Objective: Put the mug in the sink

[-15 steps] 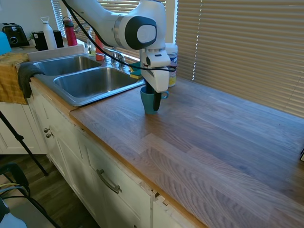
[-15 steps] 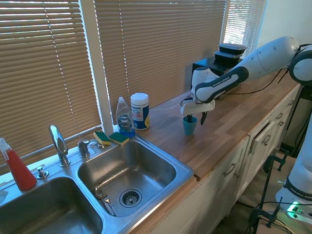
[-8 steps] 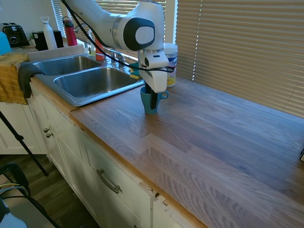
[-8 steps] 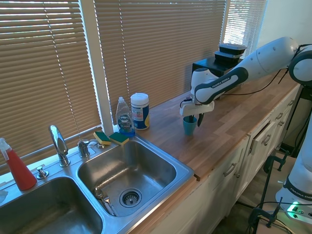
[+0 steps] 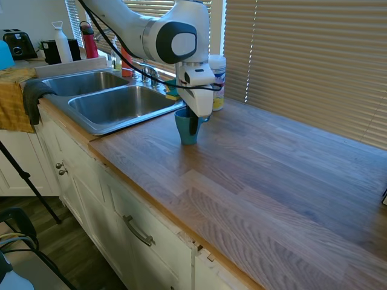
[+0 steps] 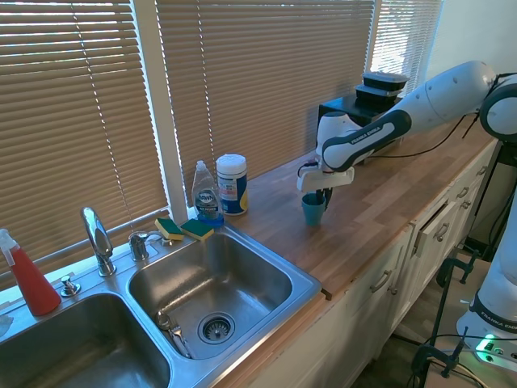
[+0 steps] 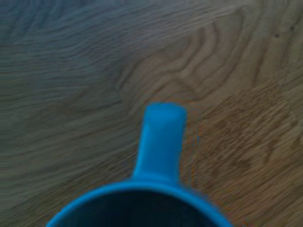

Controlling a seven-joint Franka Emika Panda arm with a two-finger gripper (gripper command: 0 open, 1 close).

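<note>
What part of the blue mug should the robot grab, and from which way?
Probably the rim wall, from straight above. The mug stands upright on the wooden counter with its mouth open to the top, so one finger can go inside and one outside. The gripper sits right over it this way. The handle sticks out sideways, clear of that grip.

**Wood, steel and glaze**

The surface (image 5: 260, 175) is wood with plain grain and a low satin sheen. The sink (image 6: 266, 303) is brushed steel, softly reflective; its faucet (image 6: 97, 238) is bright chrome. The mug (image 5: 187, 128) looks smooth and glazed. The sponges (image 6: 184, 229) look rough and matt, the arm (image 5: 130, 27) is glossy white plastic.
</note>
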